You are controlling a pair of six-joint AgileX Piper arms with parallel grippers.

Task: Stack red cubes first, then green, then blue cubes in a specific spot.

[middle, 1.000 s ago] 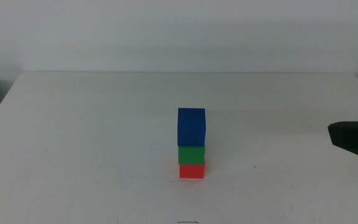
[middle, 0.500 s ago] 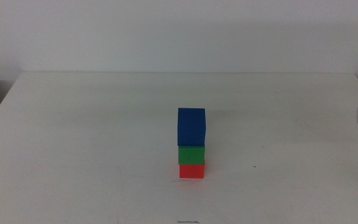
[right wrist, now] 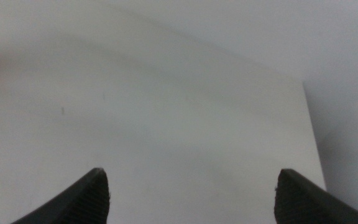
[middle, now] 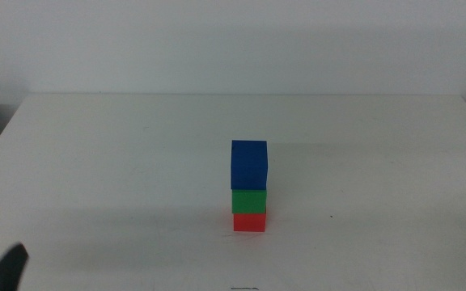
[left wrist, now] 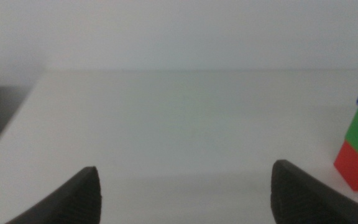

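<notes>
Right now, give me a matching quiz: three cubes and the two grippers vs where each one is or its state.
Things:
1. red cube
2. green cube
3. blue cube
4. left gripper
5. right gripper

Places or states:
a. top of the stack
b. open, empty, out of the middle view
c. on the table, bottom of the stack
d. open, empty, facing the back wall, with the stack off to its right; a dark tip shows at the middle view's bottom left
e. between the other two cubes

Pairs: 1-c, 2-e, 3-a, 4-d, 5-b
</notes>
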